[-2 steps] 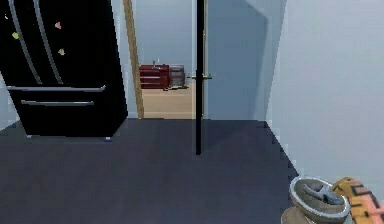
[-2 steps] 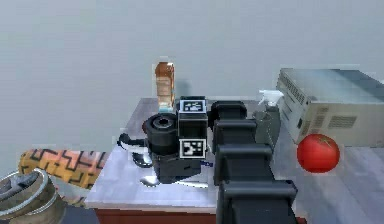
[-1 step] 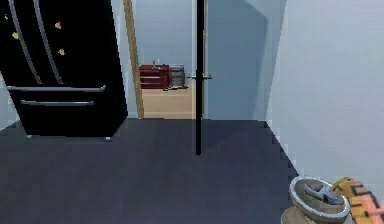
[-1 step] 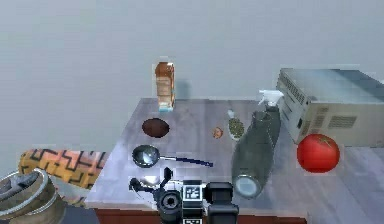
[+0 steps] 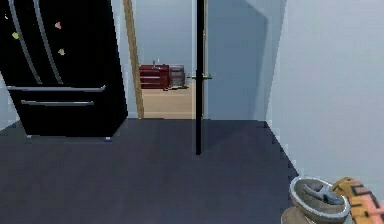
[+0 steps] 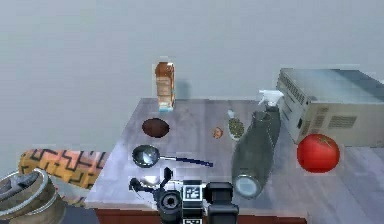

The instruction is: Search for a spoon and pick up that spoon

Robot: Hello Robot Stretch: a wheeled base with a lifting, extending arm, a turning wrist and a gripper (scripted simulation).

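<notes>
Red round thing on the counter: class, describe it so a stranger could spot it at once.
In the arm side view, find the counter, then the grey boxy appliance at the view's right. The red round thing sits by it, the only bright red item there.

Dim even light, brighter beyond the doorway

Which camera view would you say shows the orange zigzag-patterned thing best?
The arm side view: the orange zigzag-patterned thing stretches out left of the table, pattern plain. The forward view catches a cropped piece at its bottom right corner, beside a grey round bin.
</notes>
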